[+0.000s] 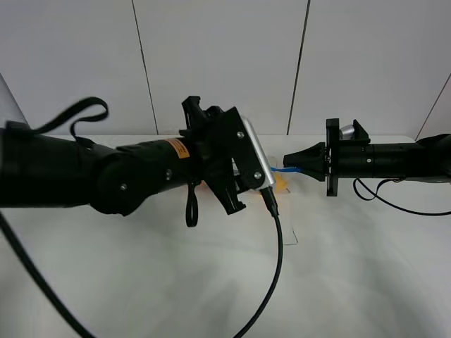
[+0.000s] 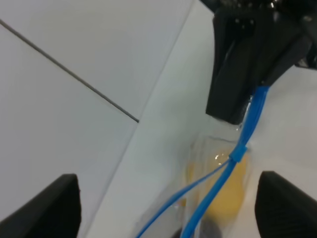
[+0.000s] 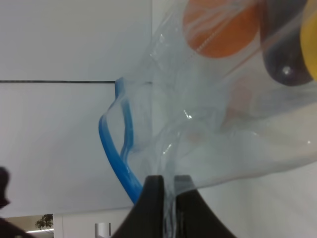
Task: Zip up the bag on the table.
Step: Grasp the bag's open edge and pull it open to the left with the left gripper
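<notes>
The bag is at the middle of the table, largely hidden behind the left arm in the high view. The right gripper is closed, pinching the bag's clear plastic edge beside the blue zipper strip. The left gripper is open, its fingers spread wide to either side of the bag. The strip runs as one line from the right gripper, then parts into two toward the left gripper. Orange, dark purple and yellow produce shows through the plastic.
</notes>
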{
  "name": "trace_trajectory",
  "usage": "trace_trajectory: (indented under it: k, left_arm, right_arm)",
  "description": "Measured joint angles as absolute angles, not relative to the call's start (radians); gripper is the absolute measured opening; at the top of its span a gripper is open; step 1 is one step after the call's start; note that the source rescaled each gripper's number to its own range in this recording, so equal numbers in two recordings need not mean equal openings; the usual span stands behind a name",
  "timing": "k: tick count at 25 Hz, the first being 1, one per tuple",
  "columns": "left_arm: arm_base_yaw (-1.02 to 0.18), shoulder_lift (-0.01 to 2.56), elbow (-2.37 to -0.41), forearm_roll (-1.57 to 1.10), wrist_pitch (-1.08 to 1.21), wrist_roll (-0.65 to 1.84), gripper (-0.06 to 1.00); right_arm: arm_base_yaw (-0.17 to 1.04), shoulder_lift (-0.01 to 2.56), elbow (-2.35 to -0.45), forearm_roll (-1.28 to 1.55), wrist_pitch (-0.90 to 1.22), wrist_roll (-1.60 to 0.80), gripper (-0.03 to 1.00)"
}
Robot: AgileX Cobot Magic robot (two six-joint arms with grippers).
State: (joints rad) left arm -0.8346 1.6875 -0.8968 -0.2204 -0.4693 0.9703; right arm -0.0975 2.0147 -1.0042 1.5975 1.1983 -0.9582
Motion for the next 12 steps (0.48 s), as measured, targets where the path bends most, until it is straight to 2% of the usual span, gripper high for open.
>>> trace_trajectory:
  k: [12]
  left_arm:
    - [-0.9,1.91,-0.898,-0.07,-0.752,1.006,0.91]
  right_arm:
    - [-0.097,2.015,-1.004,1.598,1.198,-0.959,0.0]
